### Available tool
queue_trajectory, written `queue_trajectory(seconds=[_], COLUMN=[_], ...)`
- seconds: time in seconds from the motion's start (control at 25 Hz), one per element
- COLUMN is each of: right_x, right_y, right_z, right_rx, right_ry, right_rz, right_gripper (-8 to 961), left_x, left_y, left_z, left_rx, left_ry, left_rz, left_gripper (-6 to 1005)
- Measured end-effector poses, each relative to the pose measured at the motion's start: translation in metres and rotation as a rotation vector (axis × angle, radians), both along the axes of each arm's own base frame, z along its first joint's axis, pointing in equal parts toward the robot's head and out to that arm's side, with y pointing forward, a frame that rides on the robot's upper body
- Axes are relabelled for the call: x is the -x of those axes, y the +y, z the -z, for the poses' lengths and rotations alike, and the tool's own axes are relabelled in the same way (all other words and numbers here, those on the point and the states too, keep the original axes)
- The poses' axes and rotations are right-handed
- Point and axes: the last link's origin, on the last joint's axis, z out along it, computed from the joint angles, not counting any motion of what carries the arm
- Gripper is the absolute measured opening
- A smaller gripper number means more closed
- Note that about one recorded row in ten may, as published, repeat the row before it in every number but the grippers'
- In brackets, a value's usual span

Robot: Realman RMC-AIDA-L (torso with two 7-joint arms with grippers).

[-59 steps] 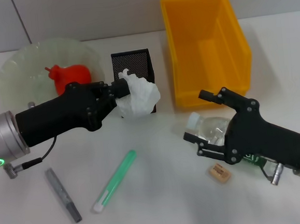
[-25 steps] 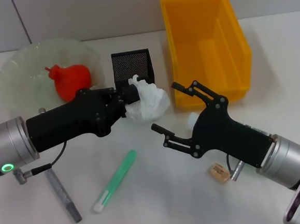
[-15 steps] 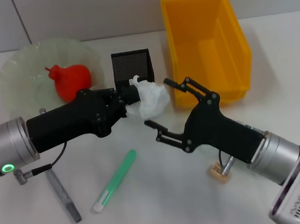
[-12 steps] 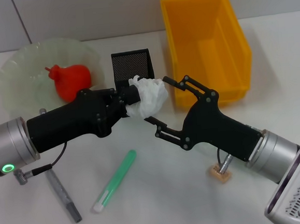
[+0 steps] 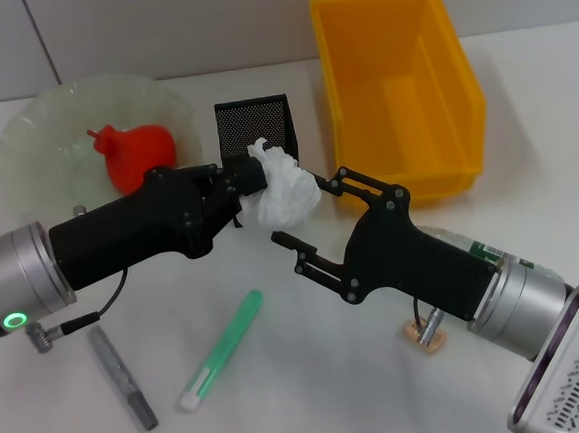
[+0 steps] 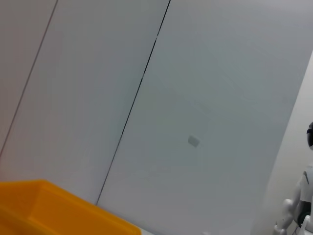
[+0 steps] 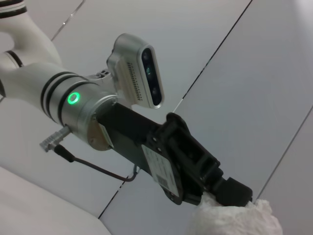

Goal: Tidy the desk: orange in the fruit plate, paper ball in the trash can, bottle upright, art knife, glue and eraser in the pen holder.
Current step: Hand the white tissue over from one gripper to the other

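White paper ball (image 5: 286,191) clamped in left gripper (image 5: 249,177) just in front of pen holder (image 5: 253,126), left of trash can (image 5: 397,88); right gripper (image 5: 307,213) spread open beside it

Both arms share one build: a brushed silver cylindrical wrist segment that passes into a matte black angular housing. The left end effector (image 5: 250,179) narrows to a blunt black snout; a green ring light glows on its silver segment, and a thin black cable with a small metal plug hangs beneath. The right end effector (image 5: 306,212) has thin black linkage fingers joined with small screws, and a perforated grey module behind.
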Motion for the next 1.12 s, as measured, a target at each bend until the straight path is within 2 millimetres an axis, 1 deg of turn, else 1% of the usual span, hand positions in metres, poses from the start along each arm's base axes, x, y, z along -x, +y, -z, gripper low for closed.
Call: queue_trajectory(seconds=[0.68, 0.76, 1.0, 1.12], right_x=[0.0008, 0.0005, -0.0015, -0.0016], right_y=[-0.0002, 0.0001, -0.0012, -0.0026], right_z=[-0.0018, -0.0021, -0.0029, -0.0032], right_rx=[-0.015, -0.017, -0.036, -0.052], right_ry=[0.014, 0.011, 0.0, -0.003], right_rz=[0.002, 0.0, -0.003, -0.008], right_gripper=[401, 335, 286, 276], left_x=[-0.0014, -0.0013, -0.002, -0.0017], left_y=[0.0037, 0.0039, 0.0044, 0.0039], left_z=[0.0019, 0.0018, -0.0002, -0.0008], left_rx=[-0.001, -0.003, -0.016, -0.018], left_ry=[0.005, 0.006, -0.008, -0.013], left_rz=[-0.008, -0.008, -0.008, -0.01], left_gripper=[75, 76, 78, 80])
